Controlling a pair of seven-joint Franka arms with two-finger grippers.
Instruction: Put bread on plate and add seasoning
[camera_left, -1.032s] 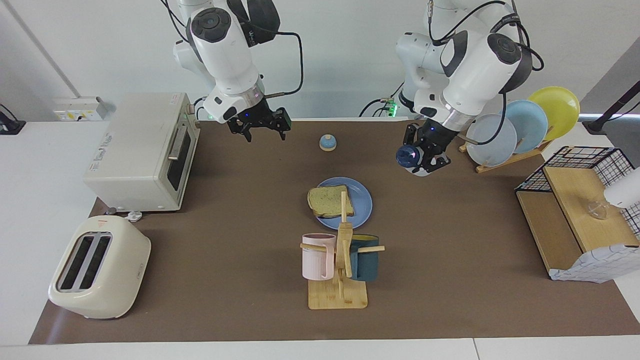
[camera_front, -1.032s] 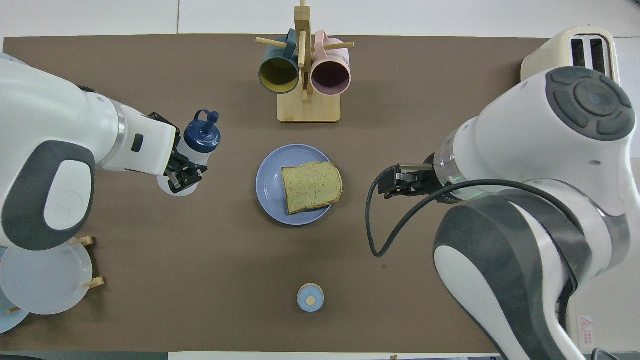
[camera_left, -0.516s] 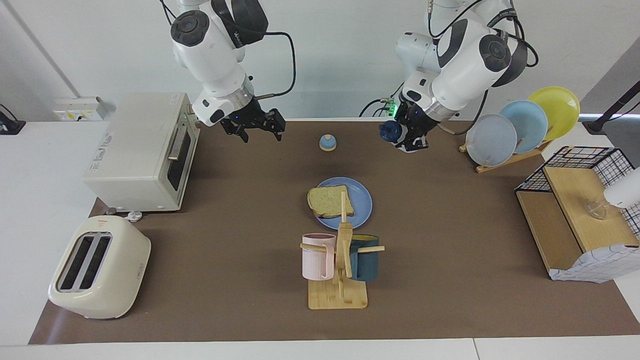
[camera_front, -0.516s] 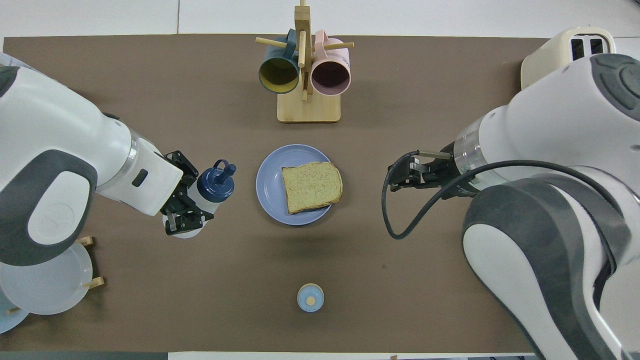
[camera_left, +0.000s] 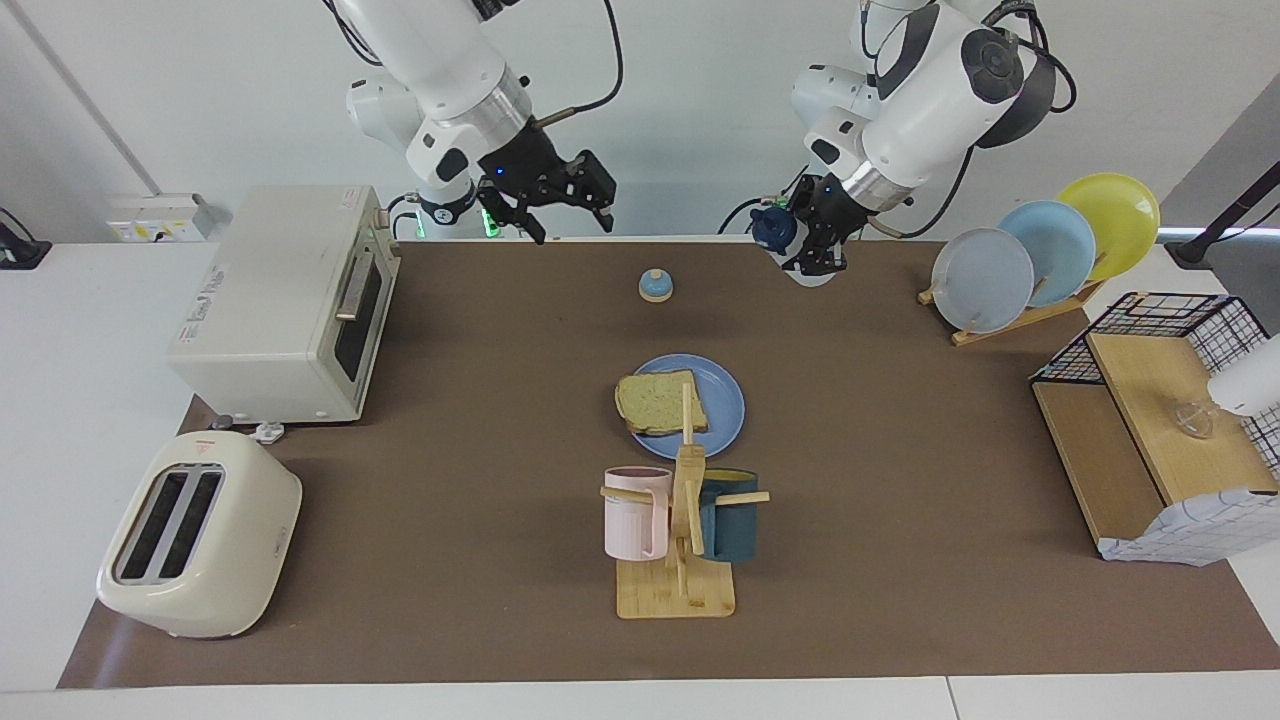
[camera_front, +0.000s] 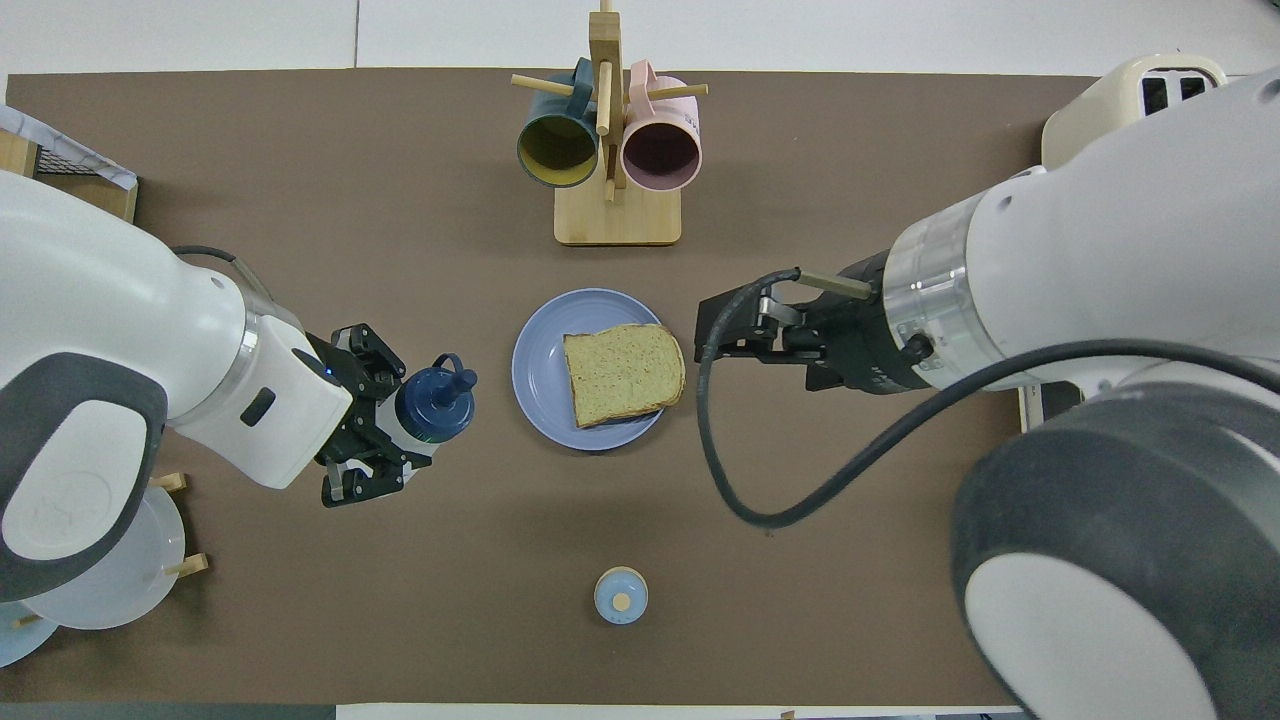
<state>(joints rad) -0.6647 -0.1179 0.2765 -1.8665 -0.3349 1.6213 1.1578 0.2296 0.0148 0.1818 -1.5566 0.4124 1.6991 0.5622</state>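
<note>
Your tan toast slice (camera_front: 623, 372) sits on the round blue plate (camera_front: 540, 372); seasoning remains. The left gripper (camera_left: 812, 243) fingers clamp the whitish navy-capped bottle (camera_front: 432, 407); the right gripper (camera_left: 560, 205) fingers gape wide.

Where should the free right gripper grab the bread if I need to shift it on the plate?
Grip the bread by the crust edge overhanging the plate rim toward the right arm's end, coming from that side, low. The slice lies flat; only there can a finger slip under.

left gripper (camera_left: 805, 245): raised, clamped (holding something) | right gripper (camera_left: 568, 208): raised, fingers spread
</note>
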